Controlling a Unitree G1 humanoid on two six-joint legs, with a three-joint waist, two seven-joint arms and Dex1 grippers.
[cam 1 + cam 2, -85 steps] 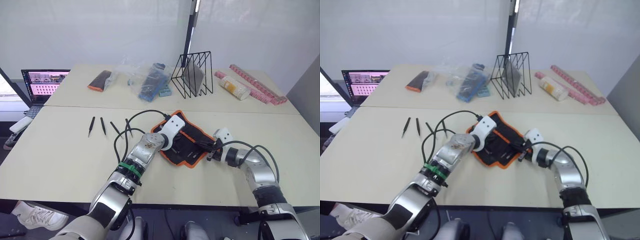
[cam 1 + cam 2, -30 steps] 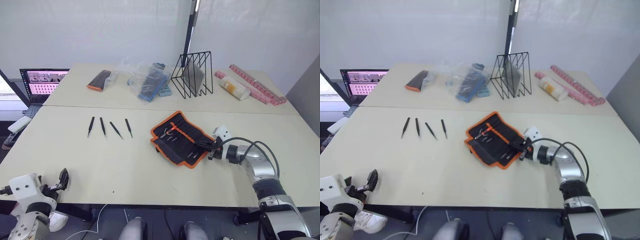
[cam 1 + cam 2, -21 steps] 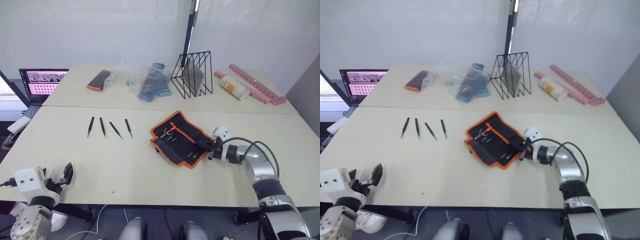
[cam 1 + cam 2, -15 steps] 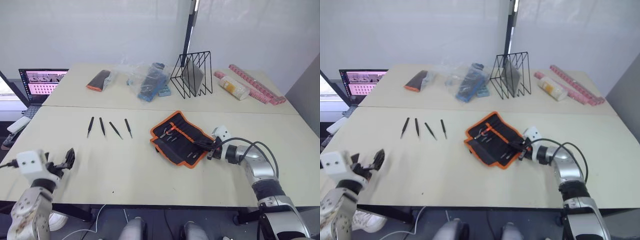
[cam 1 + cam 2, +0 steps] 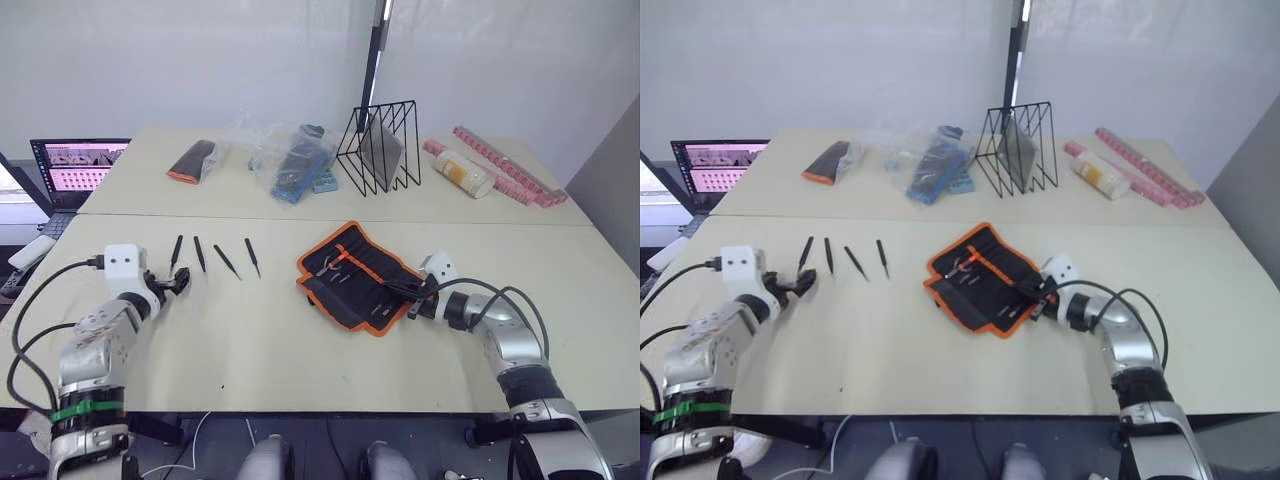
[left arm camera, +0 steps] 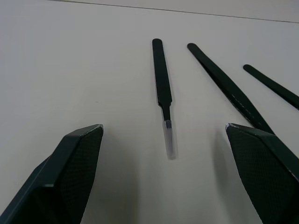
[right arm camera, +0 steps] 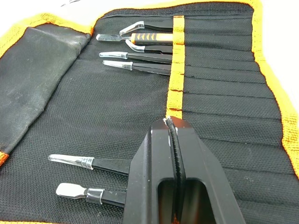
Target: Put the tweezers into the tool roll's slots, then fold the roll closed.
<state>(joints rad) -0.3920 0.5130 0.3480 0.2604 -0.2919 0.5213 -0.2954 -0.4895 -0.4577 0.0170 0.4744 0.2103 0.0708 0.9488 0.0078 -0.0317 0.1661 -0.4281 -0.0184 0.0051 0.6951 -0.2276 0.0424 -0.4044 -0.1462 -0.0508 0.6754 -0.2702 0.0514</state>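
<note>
Left eye view: my left gripper (image 5: 180, 283) hovers low over the table (image 5: 300, 350), its two fingers spread wide, just short of the row of four tweezers (image 5: 213, 255) that lie loose side by side on the tabletop, well apart from the roll (image 5: 355, 277). From my left wrist, the leftmost tweezer (image 6: 161, 91) points straight back between the open fingers (image 6: 70, 172), its clear-capped tip toward me, with two more fanned out beside it. The roll lies unfolded flat near the table's middle, orange trim all round and an orange stitched band across its slots. My right gripper (image 5: 411, 297) sits at the roll's right edge with its fingers pressed together and nothing visible between them; from my right wrist they (image 7: 175, 186) rest over the black fabric at the orange band. Several tools already stand in the slots: four capped tips and an orange-handled one (image 7: 145, 37) near the far end, two more capped tips (image 7: 79, 161) nearer my fingers. On the far table sit a wire rack (image 5: 382, 148), plastic bags (image 5: 285, 160) and a small black-and-orange pouch (image 5: 194, 160), with a laptop (image 5: 75, 165) off its left edge.
</note>
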